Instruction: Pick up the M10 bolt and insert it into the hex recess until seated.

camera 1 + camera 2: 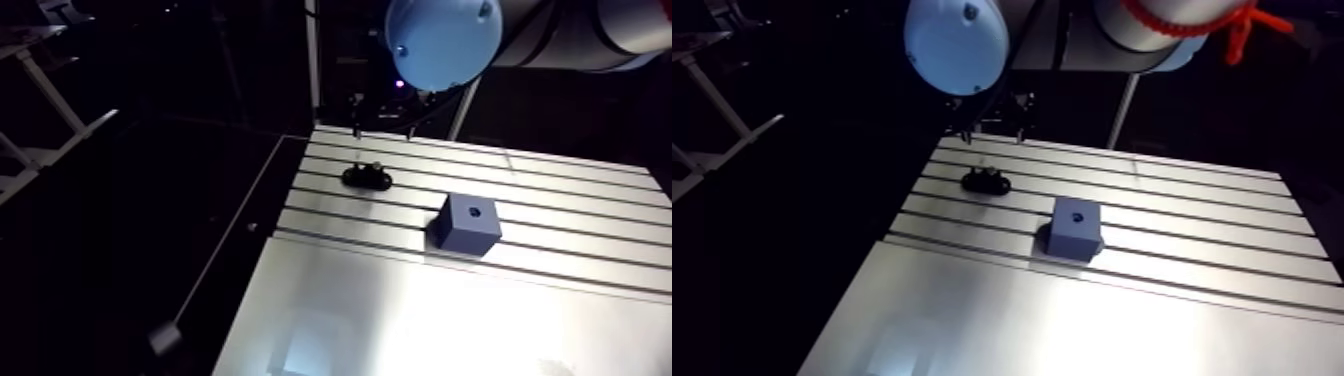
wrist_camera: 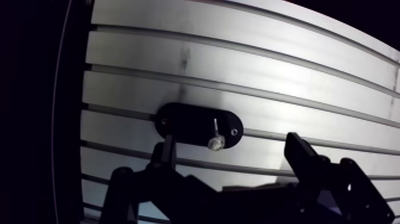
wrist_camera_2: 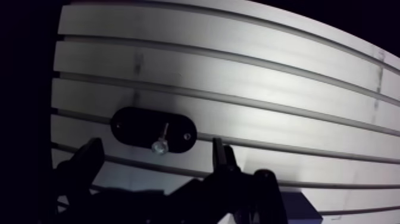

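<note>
A black oval holder [image 2: 189, 121] lies on the slotted table [image 1: 570, 195] near its far left corner. The M10 bolt [image 2: 215, 139] stands in the holder, its silver head up. In the wrist view my gripper [image 2: 232, 149] hovers over the holder, open, with nothing between its fingers. One finger [image 2: 168, 149] is beside the holder's near edge; the other finger [image 2: 297, 150] is off to the side past the bolt. A dark blue block [image 1: 467, 224] with the hex recess [image 1: 473, 211] in its top face stands mid-table, apart from the holder [image 1: 367, 177].
The table's left edge [image 1: 262, 190] runs close beside the holder, with dark floor beyond it. A smooth bright plate [image 1: 420, 320] covers the near part of the table. Parallel slots cross the far part.
</note>
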